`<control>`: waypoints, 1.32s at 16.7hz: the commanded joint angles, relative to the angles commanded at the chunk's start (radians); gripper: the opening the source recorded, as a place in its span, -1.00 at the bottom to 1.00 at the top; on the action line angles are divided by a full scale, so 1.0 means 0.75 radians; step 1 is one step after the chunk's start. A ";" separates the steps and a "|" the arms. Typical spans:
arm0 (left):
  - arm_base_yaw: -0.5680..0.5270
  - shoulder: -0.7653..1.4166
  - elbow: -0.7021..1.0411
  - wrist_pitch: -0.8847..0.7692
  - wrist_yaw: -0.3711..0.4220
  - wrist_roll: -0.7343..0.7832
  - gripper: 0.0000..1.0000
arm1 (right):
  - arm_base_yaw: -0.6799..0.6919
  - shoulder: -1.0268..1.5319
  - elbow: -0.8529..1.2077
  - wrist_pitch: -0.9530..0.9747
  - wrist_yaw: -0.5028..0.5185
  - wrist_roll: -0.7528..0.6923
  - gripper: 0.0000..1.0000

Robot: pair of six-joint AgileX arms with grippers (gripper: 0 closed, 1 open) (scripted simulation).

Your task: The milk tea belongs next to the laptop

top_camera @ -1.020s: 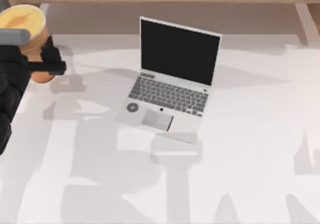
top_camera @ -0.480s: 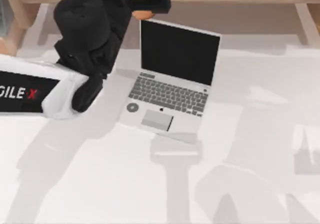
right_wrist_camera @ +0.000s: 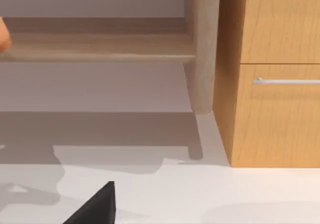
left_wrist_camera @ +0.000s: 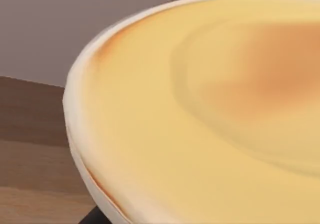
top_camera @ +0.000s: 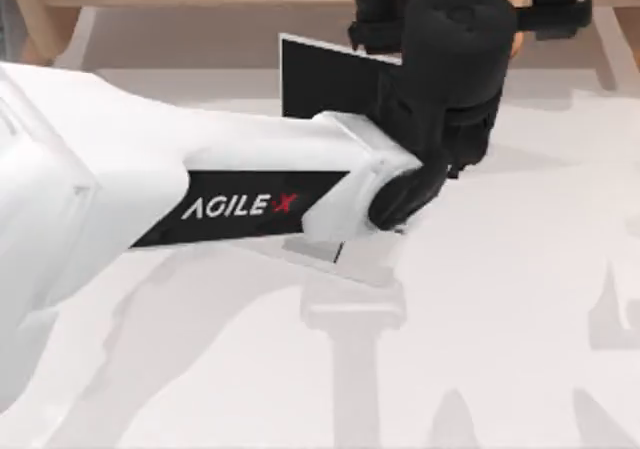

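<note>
The left arm reaches across the small silver-white laptop (top_camera: 315,74) on the white bench (top_camera: 500,319). Its fingers (top_camera: 555,14) grip the orange-tan milk tea cup with creamy top (left_wrist_camera: 210,109) at the laptop's far right.

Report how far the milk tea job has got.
Done: the milk tea is lifted, its creamy top close under the left wrist camera. In hand: the left gripper is carrying it above the laptop, at the far right of the screen. Left: lower it onto the table beside the laptop and let go.
</note>
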 joint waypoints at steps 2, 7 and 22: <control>-0.084 0.099 0.110 -0.121 -0.131 -0.031 -1.00 | 0.000 0.000 0.000 0.000 0.000 0.000 1.00; -0.209 0.323 0.286 -0.375 -0.404 -0.082 -1.00 | 0.000 0.000 0.000 0.000 0.000 0.000 1.00; -0.236 0.403 0.344 -0.438 -0.506 -0.092 -1.00 | 0.000 0.000 0.000 0.000 0.000 0.000 1.00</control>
